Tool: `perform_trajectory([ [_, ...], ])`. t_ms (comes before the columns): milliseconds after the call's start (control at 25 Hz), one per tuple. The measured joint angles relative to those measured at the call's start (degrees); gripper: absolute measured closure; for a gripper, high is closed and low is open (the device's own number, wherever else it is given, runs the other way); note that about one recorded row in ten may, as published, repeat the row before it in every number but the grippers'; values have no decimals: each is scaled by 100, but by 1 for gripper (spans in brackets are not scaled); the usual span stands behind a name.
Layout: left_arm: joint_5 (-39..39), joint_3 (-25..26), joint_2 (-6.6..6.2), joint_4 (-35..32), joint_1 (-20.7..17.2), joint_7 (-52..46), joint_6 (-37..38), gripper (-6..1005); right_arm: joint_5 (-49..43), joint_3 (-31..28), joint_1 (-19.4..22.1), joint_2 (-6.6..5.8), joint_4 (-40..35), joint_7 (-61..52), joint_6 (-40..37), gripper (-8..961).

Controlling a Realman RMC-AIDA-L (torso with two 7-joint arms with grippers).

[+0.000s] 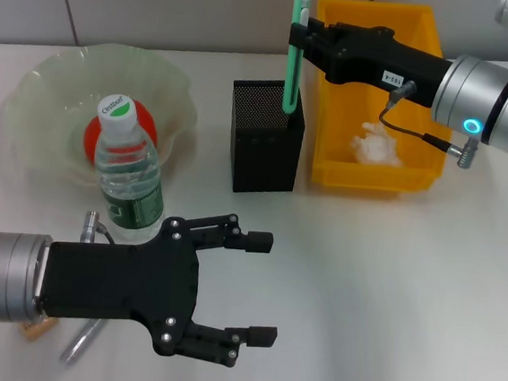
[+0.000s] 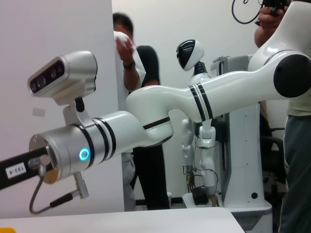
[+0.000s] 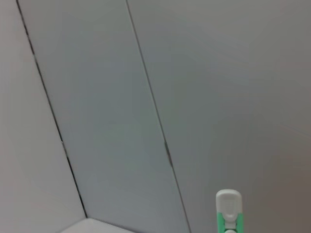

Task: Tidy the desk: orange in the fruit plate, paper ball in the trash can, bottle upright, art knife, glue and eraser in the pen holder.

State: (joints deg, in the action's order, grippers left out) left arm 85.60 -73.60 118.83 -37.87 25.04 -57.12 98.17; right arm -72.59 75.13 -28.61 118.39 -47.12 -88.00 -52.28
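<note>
Closest to the camera, the left gripper (image 1: 258, 285) hangs well above the near edge of the desk (image 1: 388, 293), its black fingers spread wide with nothing between them. Just behind its knuckles stands the bottle (image 1: 128, 174), upright, with a white cap and green label, touching the front rim of the fruit plate (image 1: 48, 90). The orange (image 1: 106, 136) sits in that pale, wavy-edged plate, partly hidden behind the bottle. Under the left wrist a silvery pen-like object (image 1: 80, 340) and a small brown item (image 1: 35, 329) peek out — too covered to name.

Further back, near the middle of the desk, is the black mesh pen holder (image 1: 265, 138). The right gripper (image 1: 303, 35) reaches in from the right, pinching the green and white art knife (image 1: 294, 50), which stands vertical with its lower end dipping inside the holder's rim. The right wrist view catches only the knife's white top against a grey panelled wall (image 3: 146, 97).

Just beside the holder, on its right, the yellow trash can (image 1: 372, 179) holds the white paper ball (image 1: 375, 148) — resting on its floor.

The left wrist view looks across at the right arm (image 2: 160, 111), with people and another white robot (image 2: 194, 58) standing behind it.
</note>
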Motion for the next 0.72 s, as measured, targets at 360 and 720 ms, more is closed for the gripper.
perform_trajectory([
  [360,0,-1,0,-1,34,0,-1,136,-133,-8,-98,0,165,5,80,752],
  [720,1,-6,0,-1,38,-7,-9,136,-335,-6,-148,0,181,8,59,746],
])
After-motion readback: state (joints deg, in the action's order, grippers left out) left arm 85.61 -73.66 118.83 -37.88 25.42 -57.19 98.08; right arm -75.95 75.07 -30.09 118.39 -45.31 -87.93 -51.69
